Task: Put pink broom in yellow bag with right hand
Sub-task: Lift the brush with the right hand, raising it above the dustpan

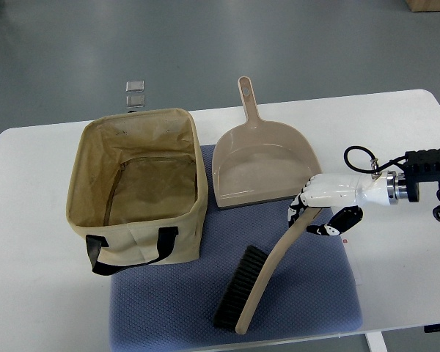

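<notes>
Right hand (315, 209) reaching in from the right edge, fingers apparently curled around the upper handle of the broom (260, 282), though full closure hard to confirm at this angle. Broom lying slanted on the blue mat (315, 293), bristles toward the near edge, handle tip beside the dustpan (260, 165). Bag (136, 187) open-topped, standing well to the left on the desk (396, 132). For a clean lift: firm the grip first, raise bristles clear of the mat, carry above the bag's rim, lower bristle-end down.
</notes>
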Available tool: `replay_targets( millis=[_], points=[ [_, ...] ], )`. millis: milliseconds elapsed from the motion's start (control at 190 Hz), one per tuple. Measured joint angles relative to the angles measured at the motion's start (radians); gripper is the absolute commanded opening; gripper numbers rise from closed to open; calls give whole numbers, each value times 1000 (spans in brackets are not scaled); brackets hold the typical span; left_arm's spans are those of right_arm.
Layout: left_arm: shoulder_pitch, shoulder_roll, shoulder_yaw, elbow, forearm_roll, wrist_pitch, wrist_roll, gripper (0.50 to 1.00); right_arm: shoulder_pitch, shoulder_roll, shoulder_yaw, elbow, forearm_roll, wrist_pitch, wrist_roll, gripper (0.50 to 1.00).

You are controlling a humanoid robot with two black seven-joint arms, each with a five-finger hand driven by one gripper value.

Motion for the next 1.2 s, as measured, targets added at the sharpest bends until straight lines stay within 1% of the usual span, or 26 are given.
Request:
replay_targets(
  millis=[347,594,879,1010,1199],
  points=[
    [0,0,0,0,0,0,0,1000,7,-65,68,1,87,9,0,500],
    [0,0,0,0,0,0,0,1000,33,-141,191,-1,161,112,0,500],
    [0,0,0,0,0,0,0,1000,36,-195,248,-1,180,146,0,500],
    [0,0,0,0,0,0,0,1000,63,-209,250,-3,209,158,0,500],
    [0,0,0,0,0,0,0,1000,151,-245,264,-31,268,225,0,500]
  ],
)
